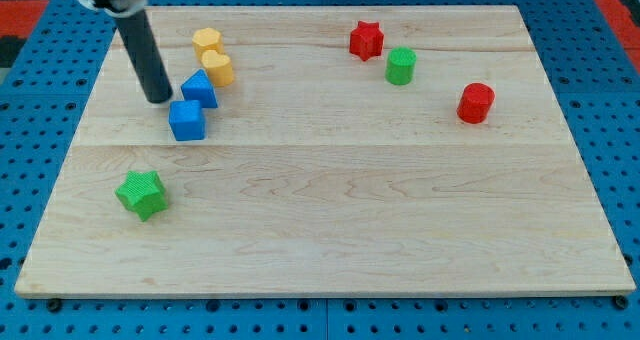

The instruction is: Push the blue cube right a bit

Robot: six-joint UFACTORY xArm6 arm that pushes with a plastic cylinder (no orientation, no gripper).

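The blue cube (187, 120) sits on the wooden board (330, 210) at the view's upper left. A second blue block (200, 88), wedge-like, touches its upper right corner. My tip (159, 99) is just left of and slightly above the blue cube, close to its upper left corner and beside the second blue block. The dark rod rises from the tip toward the view's top left.
Two yellow blocks (207, 42) (217, 68) stand above the blue blocks. A green star (140, 193) lies at the lower left. A red star (366, 40), a green cylinder (401, 66) and a red cylinder (476, 102) are at the upper right.
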